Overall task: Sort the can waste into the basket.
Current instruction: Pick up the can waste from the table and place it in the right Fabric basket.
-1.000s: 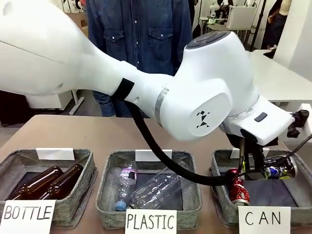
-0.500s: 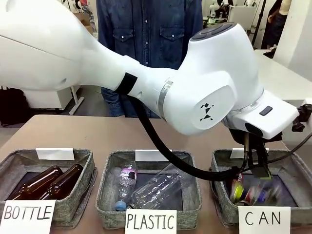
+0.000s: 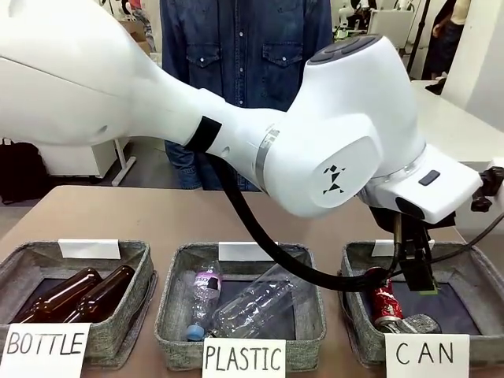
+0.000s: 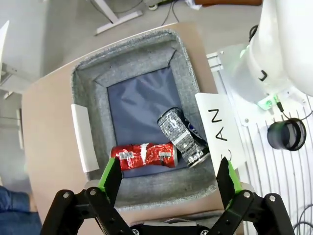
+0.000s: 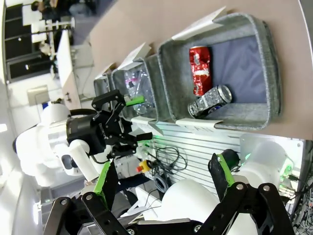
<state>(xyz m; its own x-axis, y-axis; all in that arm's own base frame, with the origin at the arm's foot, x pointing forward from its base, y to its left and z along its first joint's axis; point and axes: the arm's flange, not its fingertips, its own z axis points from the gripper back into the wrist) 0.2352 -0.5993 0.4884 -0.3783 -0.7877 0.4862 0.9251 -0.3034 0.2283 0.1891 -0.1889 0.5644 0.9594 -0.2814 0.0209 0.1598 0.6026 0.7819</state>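
Front view: the grey felt "CAN" basket [image 3: 465, 272] at four o'clock holds the dented red can [image 3: 385, 303] and dark silvery can [image 3: 417, 324].

Left wrist view: left pincer [image 4: 167, 177] gapes empty above them; light, slippery, best gripped mid-body.

Right wrist view: right pincer [image 5: 164, 179] open, empty.

front level, left wrist above basket [image 4: 146, 63]

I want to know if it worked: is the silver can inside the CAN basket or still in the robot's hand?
Inside. The silvery can lies on its side on the basket floor beside the red can; the left hand above is open and empty.
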